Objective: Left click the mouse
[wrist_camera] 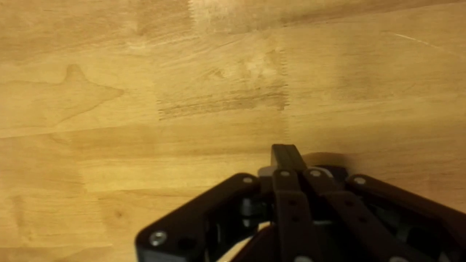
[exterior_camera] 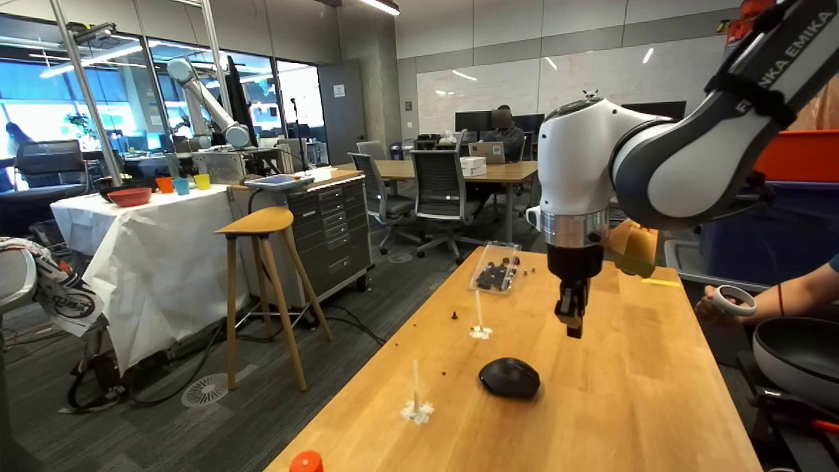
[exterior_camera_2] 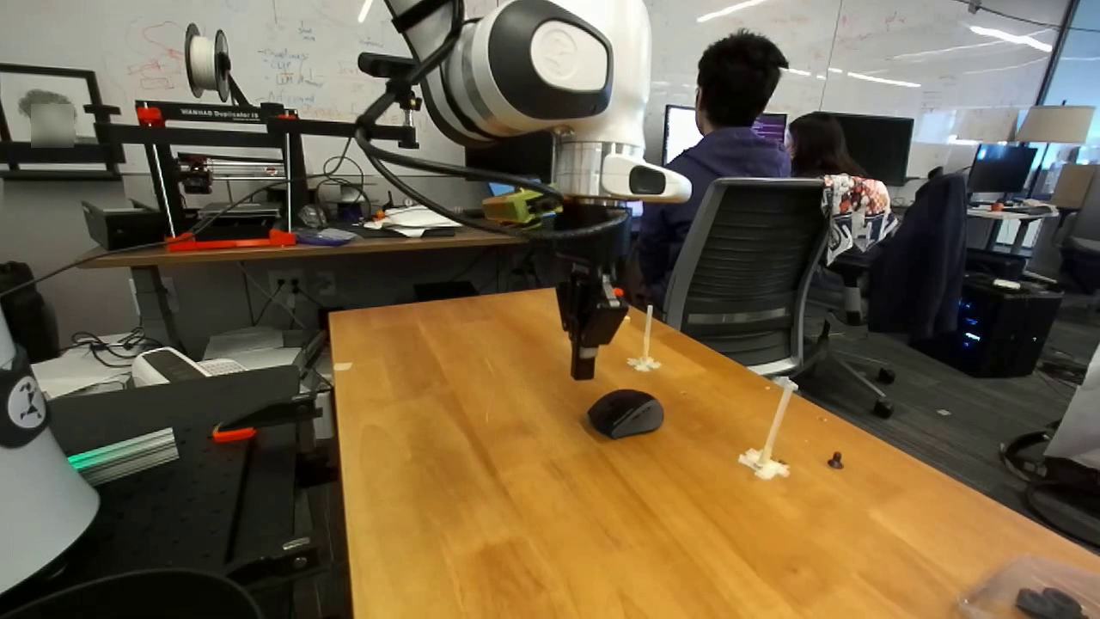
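Note:
The mouse [exterior_camera: 510,378] is a low black dome resting on the wooden table, also seen in an exterior view [exterior_camera_2: 626,414]. My gripper [exterior_camera: 574,331] hangs pointing down above the table beside the mouse, apart from it. In an exterior view, the gripper [exterior_camera_2: 583,371] is higher than the mouse and slightly to its left. In the wrist view, the fingertips [wrist_camera: 285,147] are pressed together with nothing between them. A dark edge of the mouse [wrist_camera: 338,171] shows just behind the right finger; the rest is hidden by the gripper.
Two thin white sticks [exterior_camera: 415,387] [exterior_camera: 479,311] stand taped to the wooden table [exterior_camera: 629,406] near the mouse. A clear tray [exterior_camera: 476,278] holds dark bits at the far end. An orange-red object [exterior_camera: 307,461] sits at the near edge. A person's hand holds a white controller [exterior_camera: 733,300] beside the table.

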You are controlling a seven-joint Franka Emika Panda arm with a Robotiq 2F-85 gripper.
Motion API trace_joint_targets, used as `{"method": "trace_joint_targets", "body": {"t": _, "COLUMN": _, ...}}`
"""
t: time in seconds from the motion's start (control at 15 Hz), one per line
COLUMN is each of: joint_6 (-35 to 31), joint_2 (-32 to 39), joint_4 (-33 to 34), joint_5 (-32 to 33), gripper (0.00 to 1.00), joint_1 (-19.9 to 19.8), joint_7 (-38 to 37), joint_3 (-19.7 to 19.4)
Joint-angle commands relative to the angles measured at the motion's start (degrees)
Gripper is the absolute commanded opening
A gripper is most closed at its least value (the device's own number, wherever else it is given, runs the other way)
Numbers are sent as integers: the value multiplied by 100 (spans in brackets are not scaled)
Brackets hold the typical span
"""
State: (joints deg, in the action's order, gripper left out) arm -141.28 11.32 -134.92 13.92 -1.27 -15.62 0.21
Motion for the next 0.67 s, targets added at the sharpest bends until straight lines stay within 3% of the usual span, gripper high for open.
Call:
{"method": "trace_joint_targets", "body": {"t": 0.0, "joint_6": 42, "joint_2": 690, "joint_4": 636, "joint_5": 154, "gripper": 0, "joint_1": 233, "joint_7": -258, "joint_3": -229}}
{"method": "trace_joint_targets", "body": {"t": 0.6, "joint_6": 132, "joint_2": 1777, "joint_4": 1604, "joint_5": 152, "gripper": 0, "joint_1": 783, "joint_7": -404, "joint_3": -494}}
